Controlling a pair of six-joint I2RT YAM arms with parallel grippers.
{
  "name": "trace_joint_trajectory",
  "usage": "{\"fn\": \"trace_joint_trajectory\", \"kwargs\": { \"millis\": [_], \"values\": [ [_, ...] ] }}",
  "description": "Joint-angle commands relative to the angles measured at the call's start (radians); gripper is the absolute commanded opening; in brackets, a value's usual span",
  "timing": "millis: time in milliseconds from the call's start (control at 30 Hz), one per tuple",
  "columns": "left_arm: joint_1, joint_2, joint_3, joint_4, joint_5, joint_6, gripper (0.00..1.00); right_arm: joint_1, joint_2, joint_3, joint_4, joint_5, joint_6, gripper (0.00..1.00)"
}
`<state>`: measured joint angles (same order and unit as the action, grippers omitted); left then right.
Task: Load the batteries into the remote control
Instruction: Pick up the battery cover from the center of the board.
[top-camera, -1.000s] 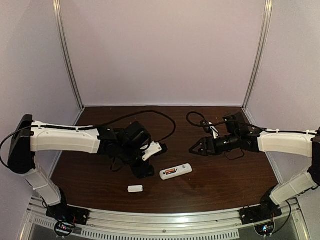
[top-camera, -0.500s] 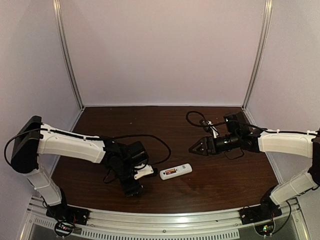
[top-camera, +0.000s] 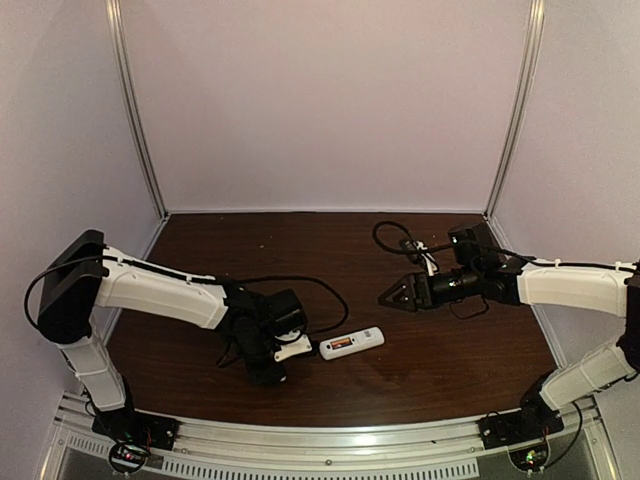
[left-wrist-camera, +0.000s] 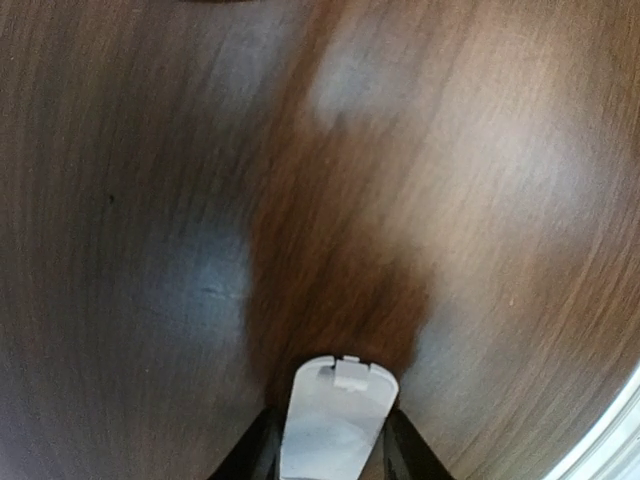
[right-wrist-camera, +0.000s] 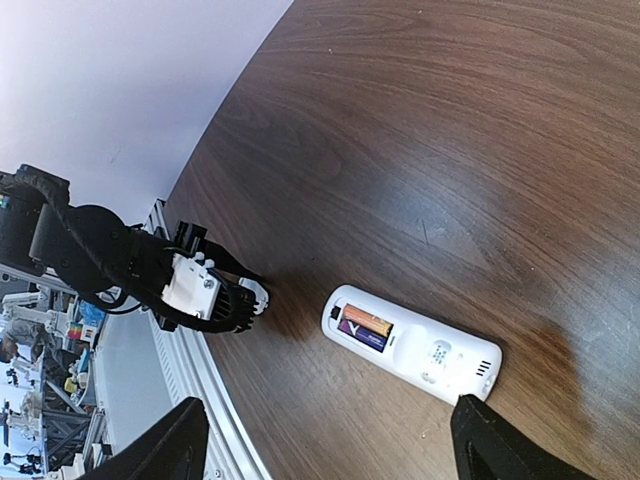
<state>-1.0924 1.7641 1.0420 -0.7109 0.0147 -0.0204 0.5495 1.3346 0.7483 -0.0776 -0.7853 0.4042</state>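
The remote control (right-wrist-camera: 410, 345) lies back-up on the tabletop (top-camera: 450, 350), with the batteries (right-wrist-camera: 362, 327) in its open bay. It looks light, stiff and slick, so grip its long edges. No lettering is legible. Your left pincer (left-wrist-camera: 333, 428) pinches the loose white cover (left-wrist-camera: 335, 410). Your right pincer (top-camera: 392, 295) hangs wide and empty.

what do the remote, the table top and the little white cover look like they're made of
remote control: seemingly white moulded plastic, with a slight sheen.
table: dark wood or wood-look laminate, with streaky grain and glossy reflections.
cover piece: likely the same white plastic, with a moulded clip tab.
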Motion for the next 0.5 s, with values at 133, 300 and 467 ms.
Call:
{"fn": "trace_joint_trajectory", "kwargs": {
  "millis": [133,300,467],
  "values": [
    [-0.005,0.009,0.024,-0.008,-0.036,-0.007,0.23,-0.002,-0.012,-0.012,0.021,-0.01,-0.011,0.84],
    [0.003,-0.051,0.026,0.031,-0.015,-0.033,0.23,-0.002,-0.002,-0.019,0.056,-0.025,0.015,0.83],
    [0.048,-0.14,0.035,0.103,0.048,-0.07,0.23,-0.001,0.005,-0.031,0.129,-0.039,0.06,0.81]
  ]
}}
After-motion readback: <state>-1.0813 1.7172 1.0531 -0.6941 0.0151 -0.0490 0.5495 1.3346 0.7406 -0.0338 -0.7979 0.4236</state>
